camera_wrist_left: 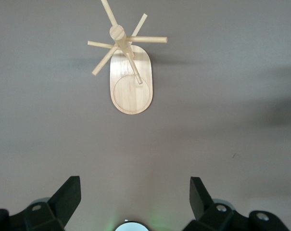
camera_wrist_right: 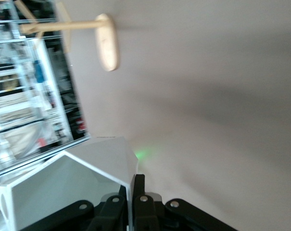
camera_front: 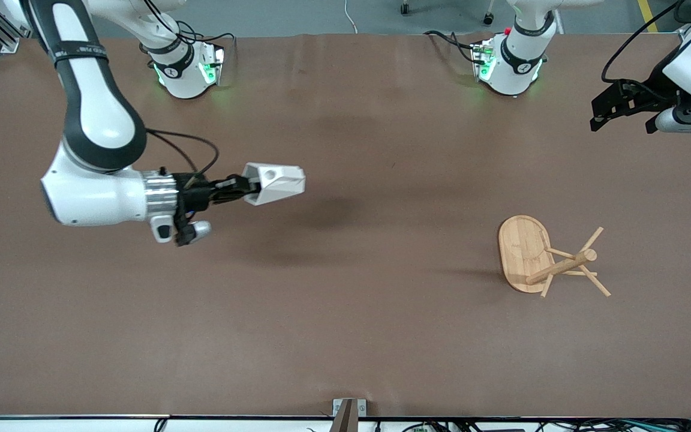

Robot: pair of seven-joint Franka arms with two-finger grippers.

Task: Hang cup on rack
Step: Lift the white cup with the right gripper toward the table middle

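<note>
The white faceted cup (camera_front: pixel 276 182) is held up in the air over the table's middle part, toward the right arm's end. My right gripper (camera_front: pixel 252 187) is shut on the cup's wall, one finger inside and one outside. In the right wrist view the cup (camera_wrist_right: pixel 63 187) fills the corner by the gripper (camera_wrist_right: pixel 132 188). The bamboo rack (camera_front: pixel 525 252) stands upright on its oval base toward the left arm's end, its pegs bare. It also shows in the left wrist view (camera_wrist_left: pixel 131 82) and the right wrist view (camera_wrist_right: pixel 108 42). My left gripper (camera_front: pixel 621 123) waits open and empty in the air (camera_wrist_left: pixel 134 192).
The brown table (camera_front: pixel 345 336) carries only the rack. The two arm bases (camera_front: pixel 186 72) stand along the edge farthest from the front camera. A small metal bracket (camera_front: pixel 348 411) sits at the edge nearest to the front camera.
</note>
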